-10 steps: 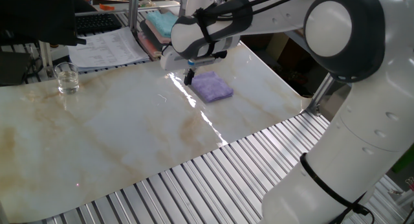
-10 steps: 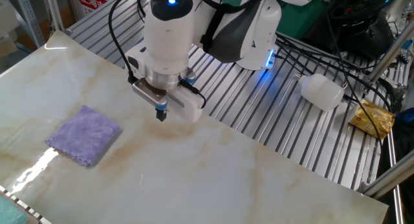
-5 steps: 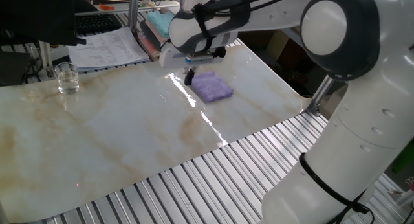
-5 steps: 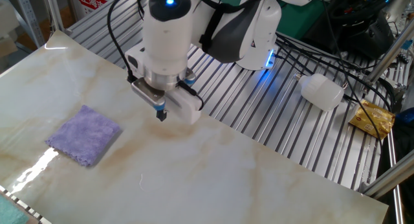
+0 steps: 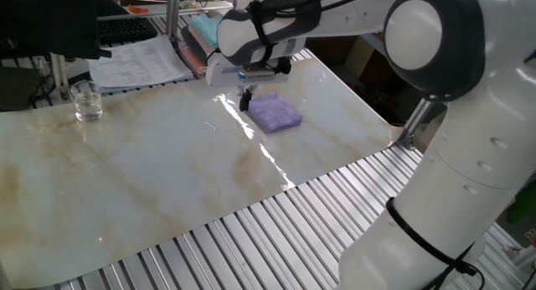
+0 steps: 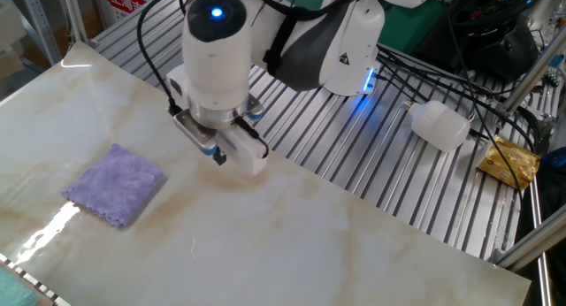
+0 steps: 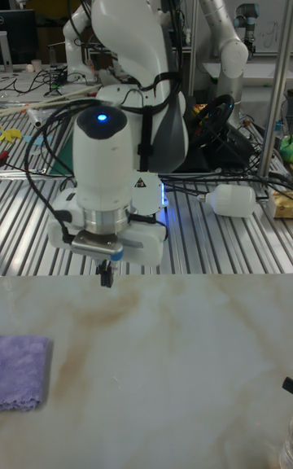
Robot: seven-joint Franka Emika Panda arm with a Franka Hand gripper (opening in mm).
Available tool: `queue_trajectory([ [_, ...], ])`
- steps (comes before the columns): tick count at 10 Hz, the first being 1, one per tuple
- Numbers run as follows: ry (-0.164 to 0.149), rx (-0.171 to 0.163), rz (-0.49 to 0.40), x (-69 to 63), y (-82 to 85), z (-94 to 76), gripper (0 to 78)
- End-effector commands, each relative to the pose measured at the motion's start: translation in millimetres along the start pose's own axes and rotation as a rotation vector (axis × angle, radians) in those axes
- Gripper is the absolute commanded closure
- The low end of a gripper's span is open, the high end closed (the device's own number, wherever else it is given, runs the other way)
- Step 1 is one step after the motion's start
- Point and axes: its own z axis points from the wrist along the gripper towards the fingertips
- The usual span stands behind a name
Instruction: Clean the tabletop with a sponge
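The tool (image 6: 218, 156) hangs empty above the desk (image 6: 336, 235), its fingers pressed together. The sponge (image 6: 116, 184) lies flat at its 8 o'clock, apart. Descending with fingers together would likely only push the pad aside.

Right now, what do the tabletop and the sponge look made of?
Tabletop: glossy marble-look sheet, white with beige-brown veins; bright glare streaks suggest a smooth, possibly laminated or printed surface, not certain stone. Sponge: soft lavender pad with fuzzy, cloth-like nap, likely microfibre or similar fabric.
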Motion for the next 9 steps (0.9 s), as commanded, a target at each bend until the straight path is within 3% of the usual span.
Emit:
queue_trajectory([
  [1,-0.020,0.015,-0.030,-39.2,-52.5,27.3,77.6],
  [2,-0.020,0.016,-0.028,-43.1,-57.9,29.6,77.6],
  [3,-0.015,0.024,-0.015,-55.9,-69.8,34.7,77.6],
  [5,-0.027,0.051,-0.013,-73.7,-76.9,41.5,77.6],
  [9,-0.041,0.042,-0.039,-96.2,-89.4,46.6,77.6],
])
